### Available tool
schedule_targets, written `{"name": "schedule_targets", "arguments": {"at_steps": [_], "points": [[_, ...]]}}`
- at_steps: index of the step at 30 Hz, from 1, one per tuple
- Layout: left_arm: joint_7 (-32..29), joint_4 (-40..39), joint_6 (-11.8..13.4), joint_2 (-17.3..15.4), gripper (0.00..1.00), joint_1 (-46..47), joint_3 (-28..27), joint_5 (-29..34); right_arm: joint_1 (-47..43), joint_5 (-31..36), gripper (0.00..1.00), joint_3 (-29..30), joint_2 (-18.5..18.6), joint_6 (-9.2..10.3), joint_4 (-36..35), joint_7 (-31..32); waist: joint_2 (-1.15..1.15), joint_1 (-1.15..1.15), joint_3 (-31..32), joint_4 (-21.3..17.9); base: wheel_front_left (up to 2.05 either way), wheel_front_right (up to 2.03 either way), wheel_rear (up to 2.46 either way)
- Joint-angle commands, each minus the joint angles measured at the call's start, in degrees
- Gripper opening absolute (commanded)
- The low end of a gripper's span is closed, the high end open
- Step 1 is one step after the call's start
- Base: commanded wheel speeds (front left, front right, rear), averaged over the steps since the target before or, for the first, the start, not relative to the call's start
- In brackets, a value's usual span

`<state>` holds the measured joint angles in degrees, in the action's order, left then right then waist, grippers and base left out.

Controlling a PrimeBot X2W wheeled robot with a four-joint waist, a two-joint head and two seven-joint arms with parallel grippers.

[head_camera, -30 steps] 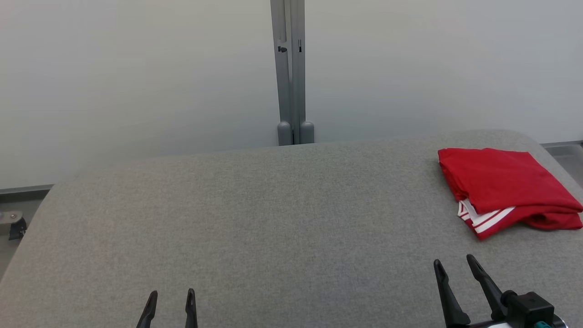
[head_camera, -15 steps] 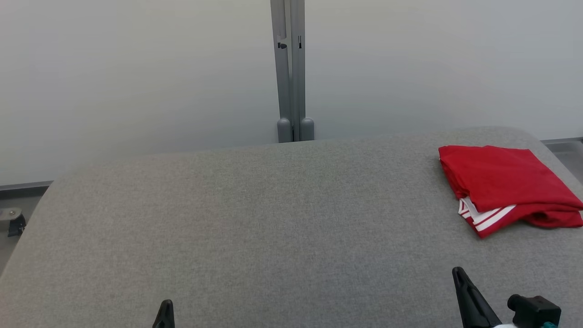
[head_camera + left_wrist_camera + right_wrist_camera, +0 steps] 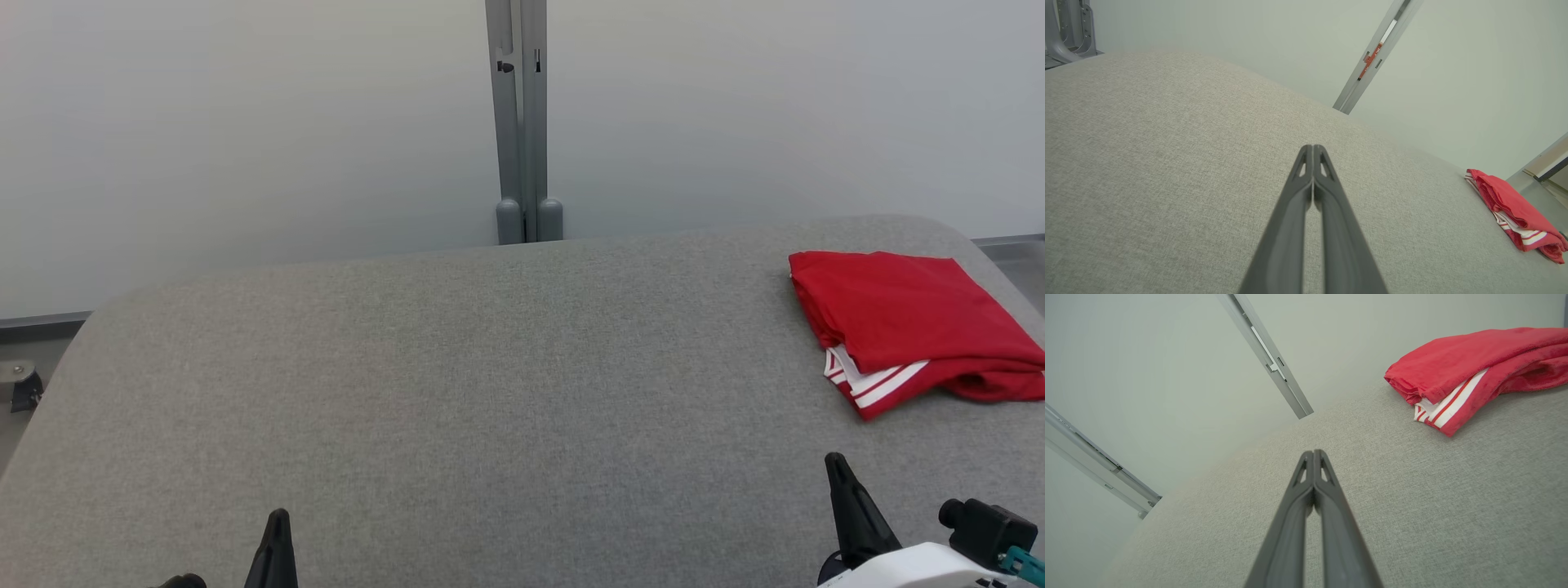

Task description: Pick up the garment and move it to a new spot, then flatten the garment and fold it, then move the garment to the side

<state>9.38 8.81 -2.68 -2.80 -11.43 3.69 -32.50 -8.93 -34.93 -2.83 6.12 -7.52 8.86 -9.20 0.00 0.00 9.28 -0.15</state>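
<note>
The garment (image 3: 906, 318), red with white stripes (image 3: 878, 382) at one edge, is seen folded into a compact stack at the right edge of the head view, resting on the grey table (image 3: 490, 392) near its far right corner. The left pincer (image 3: 277, 531) is shown at the lower left of that view and the right pincer (image 3: 839, 474) at the lower right. In both wrist views the two dark fingers are pressed together tip to tip with nothing between them, so each pincer is clenched and empty. Both are held well apart from the cloth, the right one being the nearer.

The garment is judged to be light, soft and limp: it will likely sag and unfold if it is lifted by a single layer. The knit looks grippy rather than slippery, and nothing fragile is involved. If it is to be shifted as a stack, all layers should be pinched together at the thick near edge, beside the striped hem, and a second hold taken at the opposite edge so that the fold is kept. The fingers would first have to be opened.
</note>
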Motion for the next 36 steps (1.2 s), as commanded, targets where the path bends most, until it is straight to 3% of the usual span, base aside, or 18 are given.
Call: {"name": "schedule_targets", "arguments": {"at_steps": [1, 36], "points": [[-0.4, -0.5, -0.5, -0.4, 0.0, 2.3, -0.6, -2.4, 2.0, -2.3, 0.0, 0.5, 0.1, 0.0, -0.5, 0.5, 0.0, 0.0, -0.2, 0.0, 0.0, 0.0, 0.0], [-7.2, 1.9, -2.5, -0.6, 0.0, 9.5, -4.7, -28.7, 8.2, -27.5, 0.0, 4.4, -1.3, 0.0, 2.0, 7.3, 0.0, 0.0, -3.4, 0.1, 0.0, 0.0, 0.0]]}}
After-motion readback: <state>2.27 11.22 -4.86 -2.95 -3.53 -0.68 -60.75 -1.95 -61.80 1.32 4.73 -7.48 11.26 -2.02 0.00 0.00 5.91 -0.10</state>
